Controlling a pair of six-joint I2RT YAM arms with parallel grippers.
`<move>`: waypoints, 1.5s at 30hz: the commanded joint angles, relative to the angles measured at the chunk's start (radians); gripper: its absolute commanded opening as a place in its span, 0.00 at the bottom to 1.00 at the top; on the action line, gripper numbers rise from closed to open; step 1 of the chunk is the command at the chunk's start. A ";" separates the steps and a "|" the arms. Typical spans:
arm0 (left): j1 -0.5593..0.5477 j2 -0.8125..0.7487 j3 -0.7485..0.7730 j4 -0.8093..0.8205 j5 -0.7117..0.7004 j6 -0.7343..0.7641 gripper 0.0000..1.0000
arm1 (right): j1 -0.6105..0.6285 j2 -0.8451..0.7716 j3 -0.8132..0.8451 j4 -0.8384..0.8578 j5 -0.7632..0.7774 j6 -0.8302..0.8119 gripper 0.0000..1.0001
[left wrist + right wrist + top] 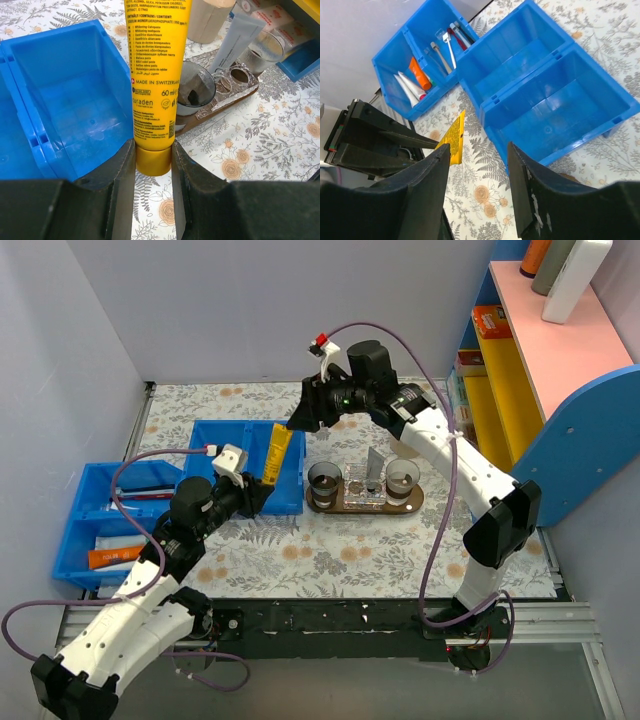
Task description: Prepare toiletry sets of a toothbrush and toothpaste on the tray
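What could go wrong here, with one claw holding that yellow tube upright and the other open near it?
The left claw pinches the toothpaste only at its cap end, so the tube could tilt or slip if nudged.
The tube's tip sits between the fingers of the open right claw, close to one of them; closing there might knock it.
The tray already carries cups and a grey tube, which a placement could topple.

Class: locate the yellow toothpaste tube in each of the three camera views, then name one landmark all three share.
Top external: the toothpaste stands left of centre, over the blue bin's right side.
Left wrist: it fills the centre, cap end between the jaws.
Right wrist: a thin yellow sliver left of centre.
Shared landmark: the blue bin.
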 commanded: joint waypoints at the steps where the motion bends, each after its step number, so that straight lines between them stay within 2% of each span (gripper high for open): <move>1: -0.023 -0.002 -0.001 0.067 -0.022 0.014 0.00 | 0.011 0.030 0.020 0.036 -0.084 0.038 0.55; 9: -0.043 -0.005 -0.006 0.065 -0.044 0.020 0.00 | 0.032 0.036 0.001 0.036 -0.107 0.040 0.48; 12: -0.047 -0.003 -0.009 0.067 -0.051 0.022 0.00 | 0.037 0.036 -0.006 0.036 -0.115 0.043 0.38; 14: -0.050 -0.003 -0.007 0.065 -0.059 0.022 0.00 | 0.041 0.030 -0.018 0.037 -0.112 0.043 0.26; 15: -0.052 -0.005 -0.007 0.065 -0.059 0.022 0.00 | 0.041 0.028 -0.022 0.042 -0.110 0.043 0.16; 18: -0.057 -0.002 -0.007 0.065 -0.062 0.020 0.00 | 0.043 0.021 -0.039 0.046 -0.098 0.043 0.01; 20: -0.055 -0.005 -0.009 0.065 -0.064 0.015 0.02 | 0.043 0.008 -0.044 0.050 -0.087 0.044 0.01; 22: -0.055 -0.008 -0.009 0.067 -0.064 0.008 0.13 | 0.043 -0.011 -0.058 0.062 -0.067 0.047 0.01; 23: -0.055 -0.012 -0.007 0.065 -0.065 0.005 0.24 | 0.043 -0.021 -0.065 0.069 -0.058 0.049 0.01; 24: -0.055 -0.014 -0.009 0.065 -0.068 -0.006 0.42 | 0.043 -0.031 -0.078 0.077 -0.037 0.052 0.01; 26: -0.055 -0.024 -0.007 0.070 -0.080 -0.015 0.60 | 0.043 -0.064 -0.082 0.088 -0.011 0.049 0.01; 27: -0.057 -0.032 -0.006 0.070 -0.085 -0.024 0.84 | 0.043 -0.076 -0.084 0.088 0.018 0.047 0.01; 28: -0.055 -0.038 -0.007 0.073 -0.091 -0.027 0.94 | 0.043 -0.103 -0.082 0.083 0.034 0.046 0.01; 30: -0.057 -0.067 0.002 0.074 -0.116 -0.046 0.98 | 0.043 -0.137 -0.082 0.074 0.081 0.043 0.01; 34: -0.055 -0.109 0.037 0.091 -0.116 -0.099 0.98 | 0.043 -0.260 -0.090 0.030 0.215 0.006 0.01; 36: -0.057 -0.095 0.065 0.108 -0.152 -0.115 0.98 | 0.043 -0.294 -0.081 -0.038 0.355 -0.028 0.01; 41: -0.057 0.106 0.115 0.139 -0.286 -0.146 0.98 | 0.043 -0.384 -0.130 -0.116 0.717 -0.062 0.01; 45: -0.047 0.176 0.100 0.197 -0.323 -0.161 0.98 | 0.043 -0.418 -0.188 -0.130 0.831 -0.065 0.01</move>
